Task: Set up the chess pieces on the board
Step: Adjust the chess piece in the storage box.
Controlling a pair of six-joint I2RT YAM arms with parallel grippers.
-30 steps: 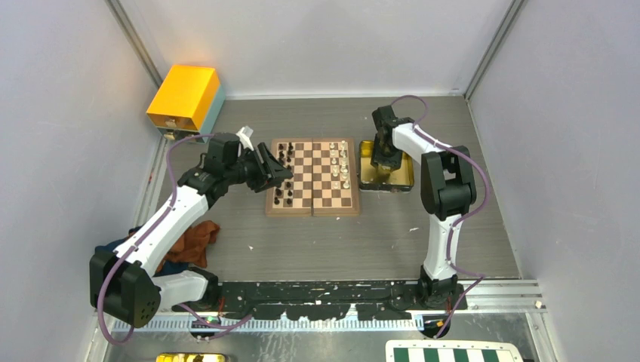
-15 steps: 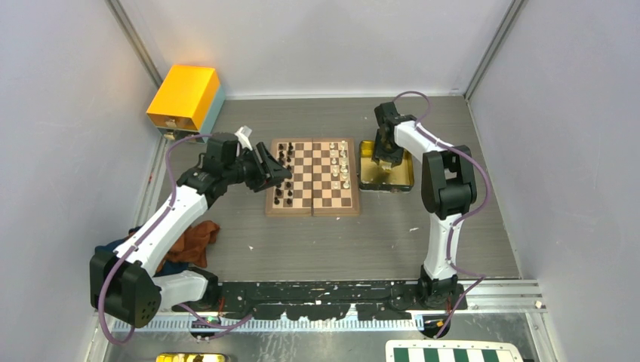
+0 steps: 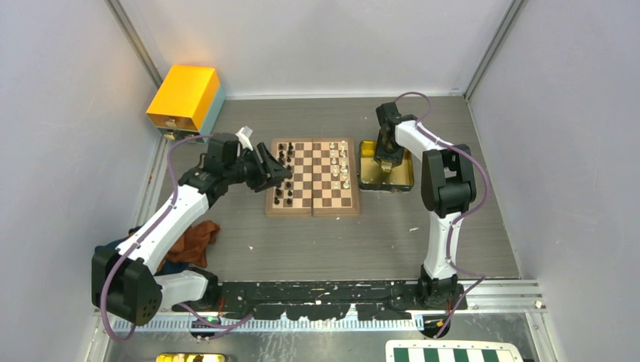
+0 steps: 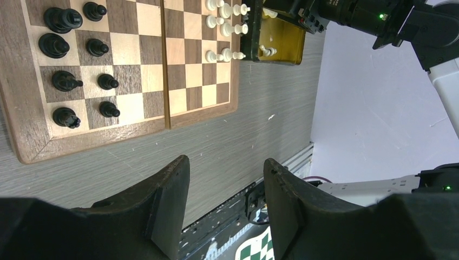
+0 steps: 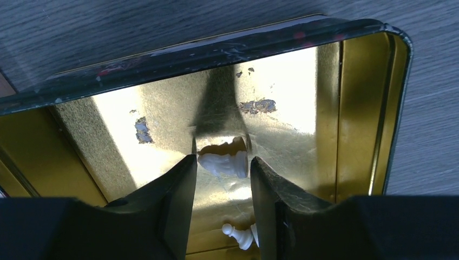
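The wooden board (image 3: pixel 313 177) lies mid-table. Black pieces (image 4: pixel 65 81) stand in its left columns and white pieces (image 4: pixel 227 27) in its right columns. My left gripper (image 3: pixel 275 170) hovers over the board's left edge, and its jaws (image 4: pixel 226 189) are open and empty. My right gripper (image 3: pixel 386 160) reaches down into the gold tray (image 3: pixel 400 179). In the right wrist view its fingertips (image 5: pixel 222 162) are shut on a white piece (image 5: pixel 224 163) held sideways between them. A white pawn (image 5: pixel 241 234) lies on the tray floor (image 5: pixel 162 114) below.
An orange box (image 3: pixel 185 96) stands at the back left. A brown cloth (image 3: pixel 195 240) lies by the left arm. A green-and-white checkered board (image 3: pixel 453 352) lies beyond the front rail (image 3: pixel 324 290). Grey walls close in both sides.
My right gripper has shifted slightly toward the far end of the tray. The left arm has barely moved.
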